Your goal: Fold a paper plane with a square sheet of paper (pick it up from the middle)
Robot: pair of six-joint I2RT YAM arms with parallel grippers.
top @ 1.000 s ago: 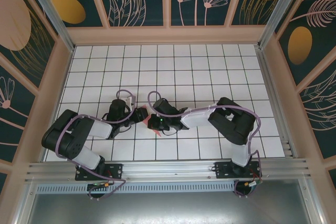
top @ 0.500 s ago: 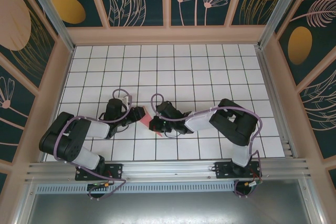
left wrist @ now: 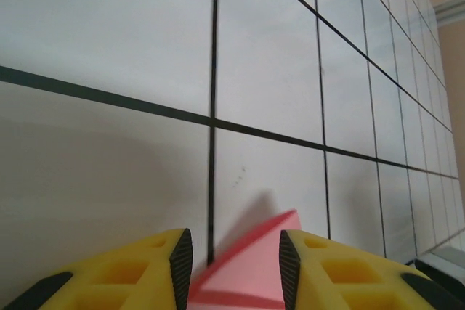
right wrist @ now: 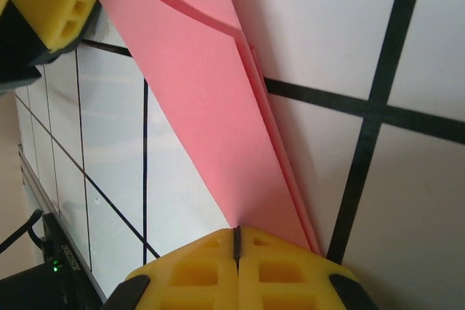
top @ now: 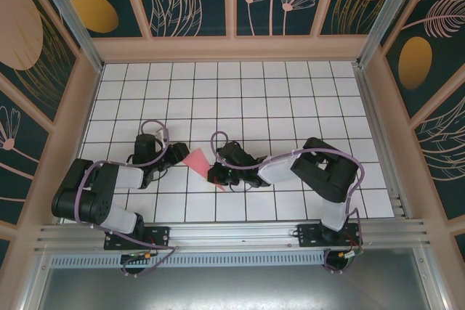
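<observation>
The left arm (top: 123,177) and the right arm (top: 280,168) are alike: rounded black joint housings alternate with pale grey-white link shells; a lilac cable (top: 154,123) runs exposed along each arm in loose loops; each base is a black block on a black plate (top: 138,237). The left gripper (left wrist: 234,259) and the right gripper (right wrist: 236,241) have black bodies; the fingers (left wrist: 123,274) are yellow plastic, moulded with rectangular recesses; a thin black pad lines each inner face.
</observation>
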